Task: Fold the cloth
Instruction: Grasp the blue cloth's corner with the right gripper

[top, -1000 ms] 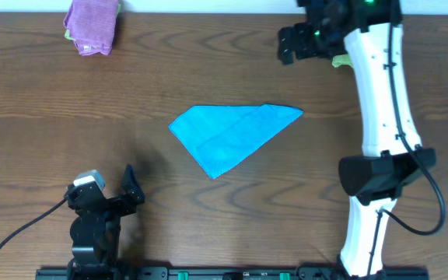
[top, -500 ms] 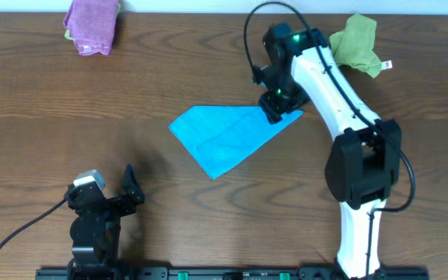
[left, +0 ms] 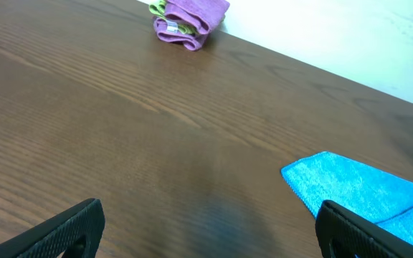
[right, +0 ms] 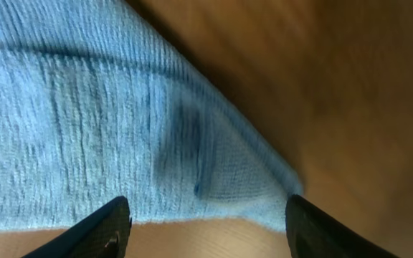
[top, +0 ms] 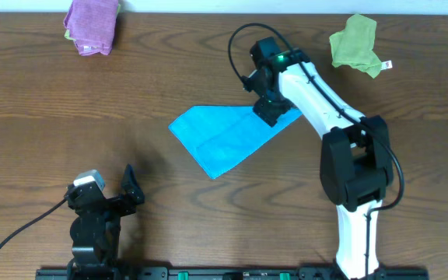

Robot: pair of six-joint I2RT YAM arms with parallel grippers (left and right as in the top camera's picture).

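The sky-blue cloth (top: 222,138) lies folded into a triangle in the middle of the table. It also shows at the right in the left wrist view (left: 364,188) and covers about the left half of the right wrist view (right: 99,122). My right gripper (top: 268,111) is open, low over the cloth's upper right corner, fingers either side of the corner's edge (right: 206,229). My left gripper (top: 123,190) is open and empty near the front left edge, well away from the cloth (left: 206,233).
A purple cloth (top: 92,25) lies bunched at the back left, also in the left wrist view (left: 190,23). A yellow-green cloth with a white tag (top: 356,43) lies at the back right. The table is dark wood (top: 53,117).
My right arm has swung from the back right corner down and left onto the blue cloth's upper right corner. The left arm has not moved.
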